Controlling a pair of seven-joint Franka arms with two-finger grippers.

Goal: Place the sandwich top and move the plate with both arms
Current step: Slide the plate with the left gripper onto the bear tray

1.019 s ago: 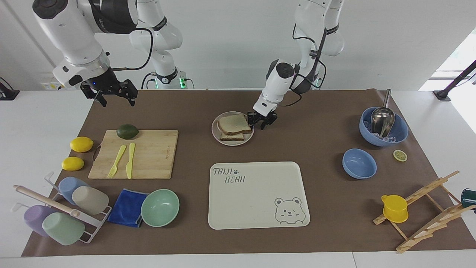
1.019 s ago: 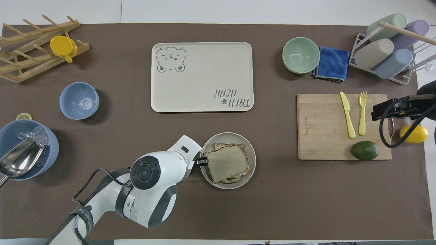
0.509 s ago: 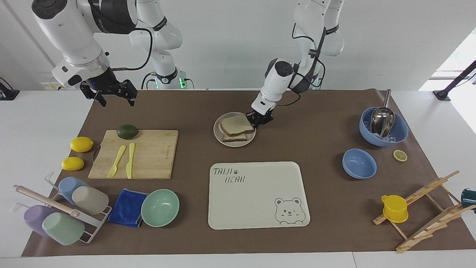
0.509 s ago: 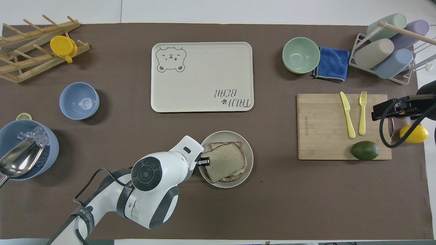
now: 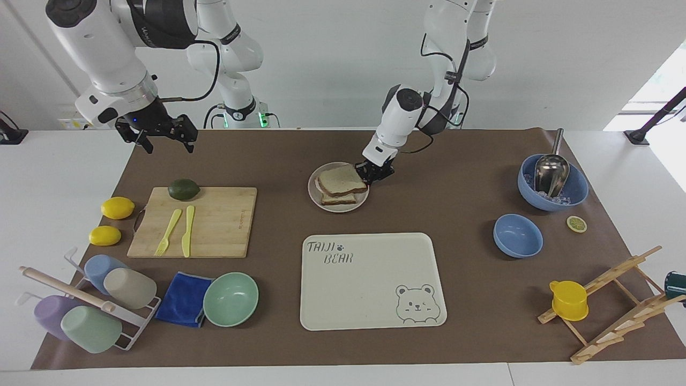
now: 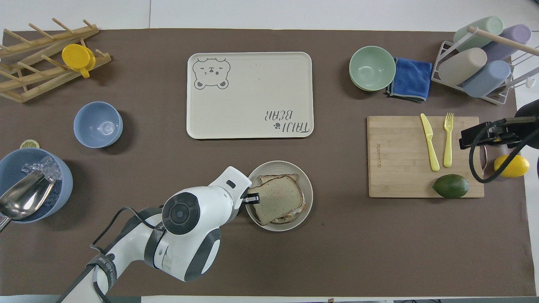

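The sandwich top (image 5: pixel 341 178) (image 6: pixel 278 198) lies on the stacked sandwich on the small round plate (image 5: pixel 337 208) (image 6: pixel 309 198), near the robots' edge at mid table. My left gripper (image 5: pixel 373 174) (image 6: pixel 252 198) is down at the plate's rim on the left arm's side, shut on that rim. My right gripper (image 5: pixel 168 146) (image 6: pixel 467 139) waits raised and open over the right arm's end of the mat, above the corner of the cutting board (image 5: pixel 214 220), holding nothing.
The cream bear-print tray (image 5: pixel 370 279) lies farther from the robots than the plate. The board carries a yellow knife, a fork and an avocado (image 5: pixel 184 189). Two lemons, a mint bowl (image 5: pixel 230 299), two blue bowls, a cup rack and a wooden rack ring the mat.
My left gripper has closed on the plate's rim, and the plate with the sandwich has shifted slightly away from the robots. The right arm has not moved.
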